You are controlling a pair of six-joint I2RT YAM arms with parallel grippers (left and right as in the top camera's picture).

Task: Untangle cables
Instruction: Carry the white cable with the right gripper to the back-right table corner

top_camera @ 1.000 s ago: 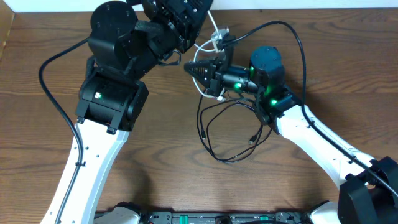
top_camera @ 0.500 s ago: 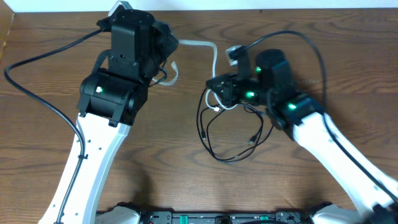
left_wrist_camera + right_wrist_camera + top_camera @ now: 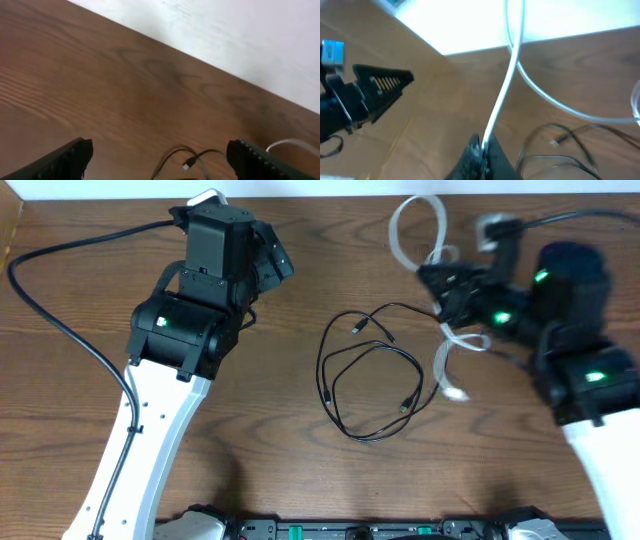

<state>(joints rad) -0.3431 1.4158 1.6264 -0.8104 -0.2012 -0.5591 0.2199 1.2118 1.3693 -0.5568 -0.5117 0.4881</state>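
Note:
The white cable [image 3: 443, 350] is blurred; it hangs from my right gripper [image 3: 436, 280], looping toward the back edge and its lower end hanging above the table. In the right wrist view the right gripper [image 3: 482, 146] is shut on the white cable [image 3: 506, 80]. The black cables [image 3: 368, 376] lie in loose overlapping loops at mid-table, apart from the white one. My left gripper [image 3: 274, 264] stands open and empty at the back left. In its wrist view the left gripper [image 3: 161, 147] looks over a black cable plug [image 3: 189, 164].
The table's back edge meets a white wall [image 3: 240, 35]. A thick black arm wire [image 3: 60, 300] curves along the left side. The left arm's fingers [image 3: 380, 82] show in the right wrist view, off to the left.
The left gripper has opened and let go of the white cable. The right arm has swung right, carrying the white cable away from the black loops.

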